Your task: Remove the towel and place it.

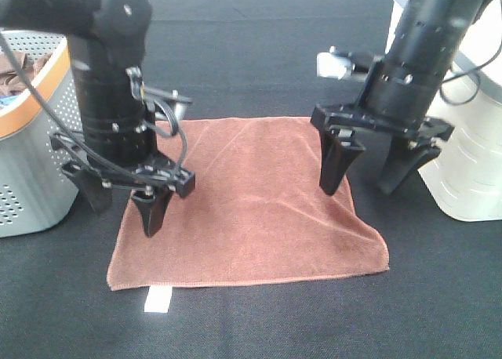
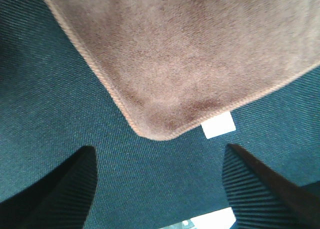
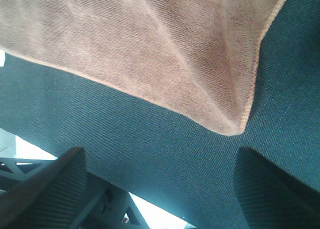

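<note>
Black cloth (image 1: pixel 259 328), towel's (image 1: pixel 251 210) seemingly blank tag (image 1: pixel 158 299)

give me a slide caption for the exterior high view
Two open pincers, left and right, poised over a flat brown towel on a dark table.

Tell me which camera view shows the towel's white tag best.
The left wrist view. There the white tag sits large and sharp, sticking out from the hem beside the corner of the brown towel. The exterior high view shows it only as a small white patch by the towel's near edge. The right wrist view does not clearly show it.
</note>
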Motion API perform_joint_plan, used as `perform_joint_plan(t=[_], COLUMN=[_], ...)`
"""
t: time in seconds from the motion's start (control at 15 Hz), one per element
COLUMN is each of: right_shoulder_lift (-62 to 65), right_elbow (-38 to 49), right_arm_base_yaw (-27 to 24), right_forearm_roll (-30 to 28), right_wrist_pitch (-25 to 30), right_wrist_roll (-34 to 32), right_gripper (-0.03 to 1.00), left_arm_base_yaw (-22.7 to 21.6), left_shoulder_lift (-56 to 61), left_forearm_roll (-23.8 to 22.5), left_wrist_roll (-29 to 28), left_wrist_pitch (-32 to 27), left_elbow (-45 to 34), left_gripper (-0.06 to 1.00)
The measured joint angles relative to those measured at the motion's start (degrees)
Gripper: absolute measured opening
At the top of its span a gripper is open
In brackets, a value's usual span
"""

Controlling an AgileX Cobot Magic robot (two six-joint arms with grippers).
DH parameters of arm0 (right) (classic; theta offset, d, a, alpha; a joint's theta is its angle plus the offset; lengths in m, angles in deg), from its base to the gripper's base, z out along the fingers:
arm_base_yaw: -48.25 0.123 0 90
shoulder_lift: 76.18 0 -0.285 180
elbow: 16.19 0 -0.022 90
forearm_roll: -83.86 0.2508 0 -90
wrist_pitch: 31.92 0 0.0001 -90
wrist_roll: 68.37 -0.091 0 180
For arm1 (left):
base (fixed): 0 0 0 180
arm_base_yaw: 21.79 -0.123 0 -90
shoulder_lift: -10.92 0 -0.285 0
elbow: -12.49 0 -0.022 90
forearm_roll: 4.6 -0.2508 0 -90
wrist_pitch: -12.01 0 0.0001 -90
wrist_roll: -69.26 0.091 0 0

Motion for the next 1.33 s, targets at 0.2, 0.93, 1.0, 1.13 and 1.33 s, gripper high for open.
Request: perform_joint_plan(t=[0.2, 0.93, 1.0, 1.13, 1.33], right_shoulder_lift=[3.84, 38.22, 42.00, 48.93, 60.28], right_elbow=[0.00, 0.74, 2.35, 7.62, 21.20], right_arm_base_yaw=[0.00, 0.00, 0.00, 0.00, 0.00], right_forearm_roll=[2.52, 1.32, -0.17, -2.06, -3.27], right_wrist_pitch=[0.11, 0.29, 0.29, 0.34, 0.34], right_wrist_roll=[-0.23, 2.12, 2.18, 2.18, 2.18], right_gripper=[0.77, 0.77, 0.77, 0.77, 0.77], left_arm_base_yaw=[0.00, 0.00, 0.00, 0.00, 0.00], left_shoulder_lift=[5.50, 44.63, 48.24, 55.41, 68.41], left_forearm_roll=[0.00, -4.13, -4.13, -4.13, -4.13], left_wrist_roll=[0.17, -2.69, -3.27, -4.81, -5.21], left_wrist_pitch=[-0.06, -0.29, -0.29, -0.29, 0.23], left_elbow=[0.00, -3.04, -6.36, -15.07, -32.03], left_gripper=[0.68, 0.68, 0.68, 0.68, 0.68])
